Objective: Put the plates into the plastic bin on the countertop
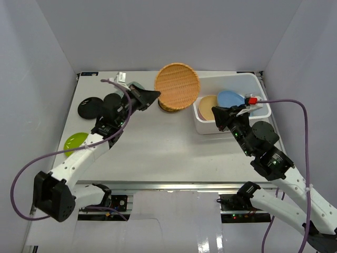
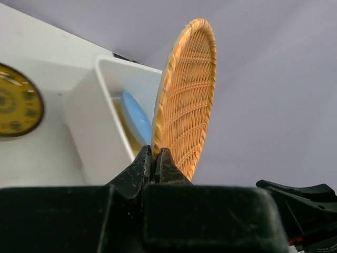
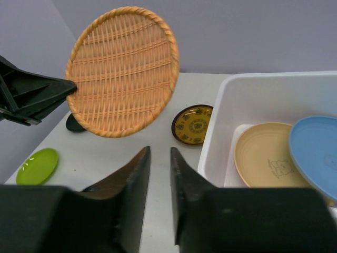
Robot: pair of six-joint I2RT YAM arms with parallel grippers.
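While your left gripper [image 2: 155, 158] pinches the round woven orange plate [image 2: 187, 95], only the tan plate [image 3: 263, 155] and blue plate [image 3: 316, 147] lie in the white plastic bin [image 1: 253, 80].

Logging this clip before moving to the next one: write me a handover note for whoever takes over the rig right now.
Grippers: left gripper shut on the woven plate by its rim, plate raised on edge beside the bin; right gripper narrowly open, empty, by the bin.
Done: tan plate and blue plate in the bin.
Left: woven plate, then black plate, lime plate, patterned plate on the countertop.
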